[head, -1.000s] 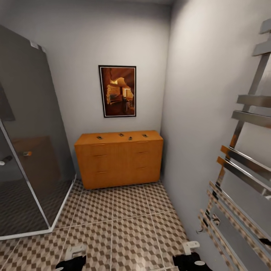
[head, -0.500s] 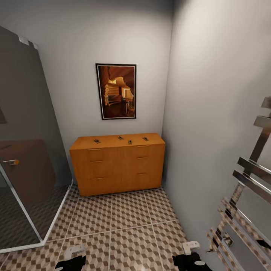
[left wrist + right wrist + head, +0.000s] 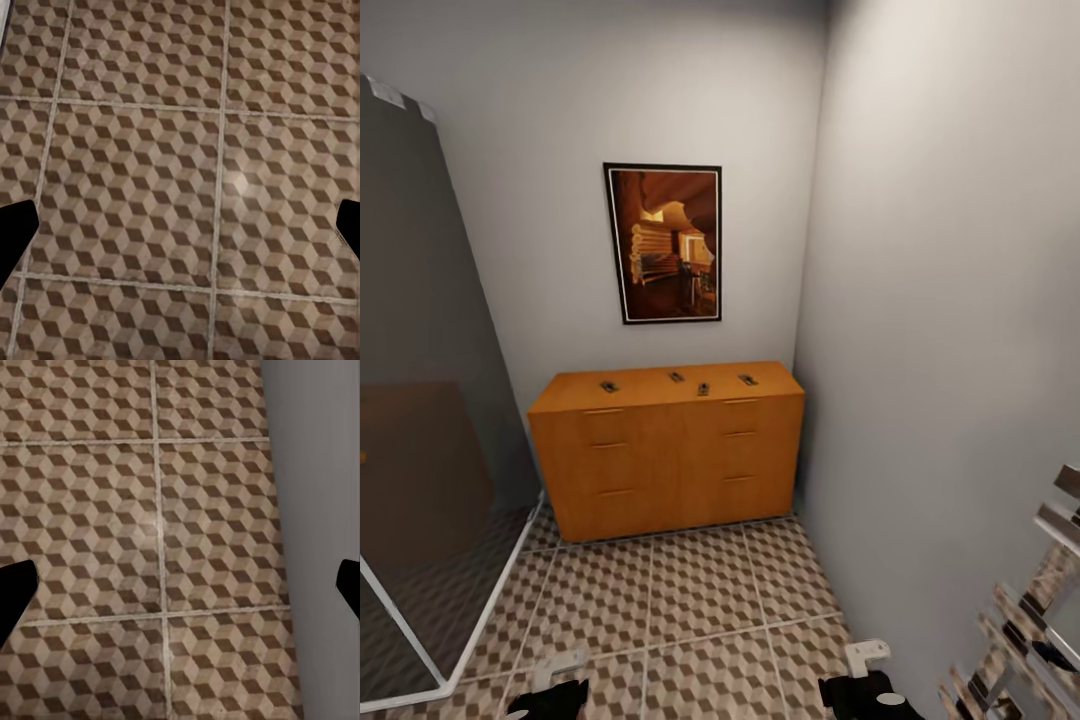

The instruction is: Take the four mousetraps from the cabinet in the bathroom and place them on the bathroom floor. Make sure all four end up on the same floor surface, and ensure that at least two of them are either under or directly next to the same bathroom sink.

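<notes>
Four small brown traps (image 3: 675, 382) with dark metal lie apart in a row on my cabinet (image 3: 660, 455); both my grippers (image 3: 180, 232) (image 3: 180, 592) hang spread wide.

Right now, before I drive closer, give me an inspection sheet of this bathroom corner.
Surface: bathroom floor, cube-pattern tiles.
Job's things: four mousetraps spread along the cabinet top; drawers shut.
Clutter: nothing seen.
Grippers: left gripper and right gripper open, holding nothing, over floor tiles.
Cables: nothing seen.
Surroundings: framed picture above the cabinet, glass shower panel on the left, chrome towel rail on the right wall.
</notes>
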